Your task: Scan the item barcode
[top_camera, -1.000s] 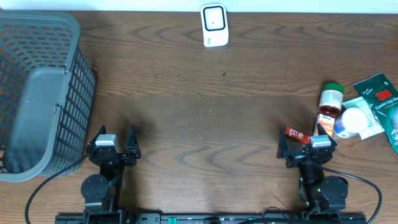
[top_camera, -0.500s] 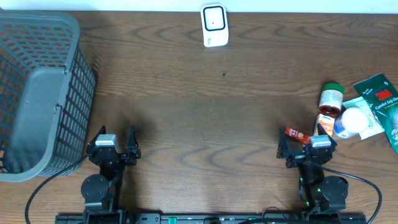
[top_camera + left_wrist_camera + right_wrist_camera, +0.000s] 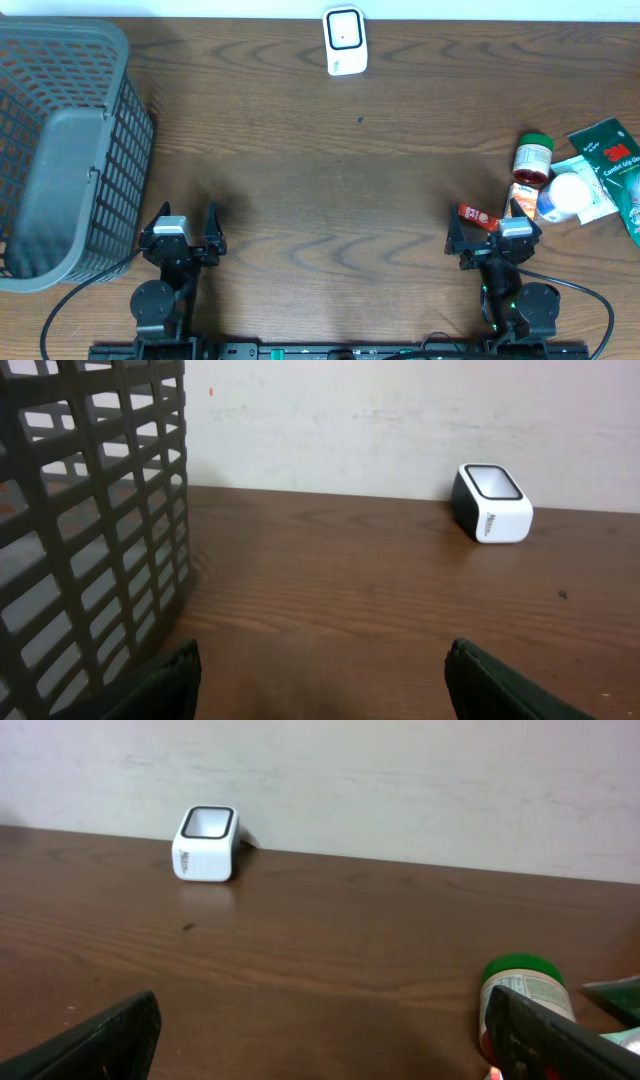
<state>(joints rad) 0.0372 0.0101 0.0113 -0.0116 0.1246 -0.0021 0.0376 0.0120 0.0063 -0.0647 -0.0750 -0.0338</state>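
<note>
The jaws of the left gripper (image 3: pixel 187 222) are being held wide apart, and nothing is being gripped between them. In the left wrist view its two dark fingers (image 3: pixel 165 682) are being shown at the lower corners, with only the bare wooden table (image 3: pixel 330 590) between them. The jaws of the right gripper (image 3: pixel 493 234) are being held wide apart too, and nothing is being clamped by them.

The items to be scanned are being left on the table at the right side, none of them between any jaws. A small red packet (image 3: pixel 477 215) is being seen just in front of the right gripper, near its left finger. Beyond it, a jar with a green lid (image 3: pixel 533 157) is being shown lying on its side, and a white bottle (image 3: pixel 560 197) is lying just beside it on a pale packet. A green packet (image 3: pixel 612 152) is lying farther right, at the table edge of the view. All these items are well apart from the left gripper.

The white barcode scanner (image 3: pixel 344 40) is standing at the far edge of the table, between the two arms and well apart from both.

On the green packet a red "3M" logo is being read, with white words under it beginning "Comfort Grip". The dark print on the side of the scanner is too small to be read, and so is the jar label.

A grey plastic basket (image 3: pixel 60 150) is standing just beside the left gripper, on its left.
</note>
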